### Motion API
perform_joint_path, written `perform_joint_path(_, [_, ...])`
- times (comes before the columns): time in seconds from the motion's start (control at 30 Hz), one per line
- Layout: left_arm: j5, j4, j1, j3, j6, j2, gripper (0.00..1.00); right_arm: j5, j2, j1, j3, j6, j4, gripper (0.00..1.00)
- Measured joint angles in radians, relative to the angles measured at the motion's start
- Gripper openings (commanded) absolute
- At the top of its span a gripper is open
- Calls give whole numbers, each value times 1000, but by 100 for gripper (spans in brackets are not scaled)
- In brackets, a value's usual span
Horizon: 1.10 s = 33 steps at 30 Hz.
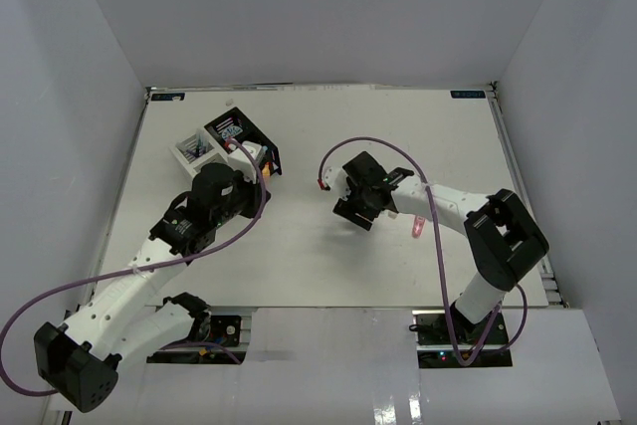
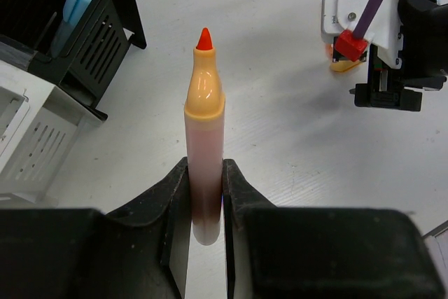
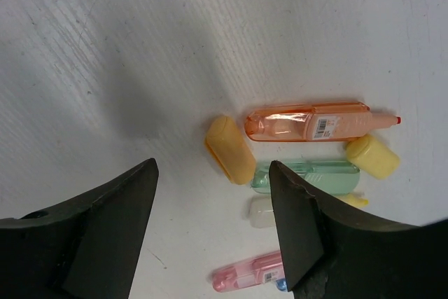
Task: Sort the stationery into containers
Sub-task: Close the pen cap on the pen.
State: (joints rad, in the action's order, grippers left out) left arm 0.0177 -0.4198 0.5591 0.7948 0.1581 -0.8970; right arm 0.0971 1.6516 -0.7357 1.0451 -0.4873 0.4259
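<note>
Left jaws: clenched on uncapped orange highlighter (image 2: 204, 124), held above the surface (image 2: 294, 138), just near the black container (image 2: 105, 33). Right jaws: released, standing apart over loose highlighters (image 3: 308, 122) and caps (image 3: 229, 148), mid-surface.

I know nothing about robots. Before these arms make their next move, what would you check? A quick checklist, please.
1. Left end effector clamps the held orange highlighter squarely: ok.
2. That highlighter is capped: not ok, its tip is bare.
3. Black container shows in the left wrist view, with a blue highlighter inside and space beside it: ok.
4. Right end effector is open above the loose orange cap and green highlighter: ok.
5. Which of those it will take: cannot tell.
6. Arms are apart in the top view: ok.
</note>
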Motion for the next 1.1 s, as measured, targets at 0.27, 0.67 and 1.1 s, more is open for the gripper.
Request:
perform_joint_path(0.27, [5,0,-1,0,0,4,0,37,50,-2,19,-34,7,64])
perform_joint_path(0.67, [9,0,-1,-2,0,4,0,57,99,-2,36,-62,21,42])
perform_joint_path(1.1, [9,0,-1,-2,0,5,0,63,116,-2,45,-61,19,11])
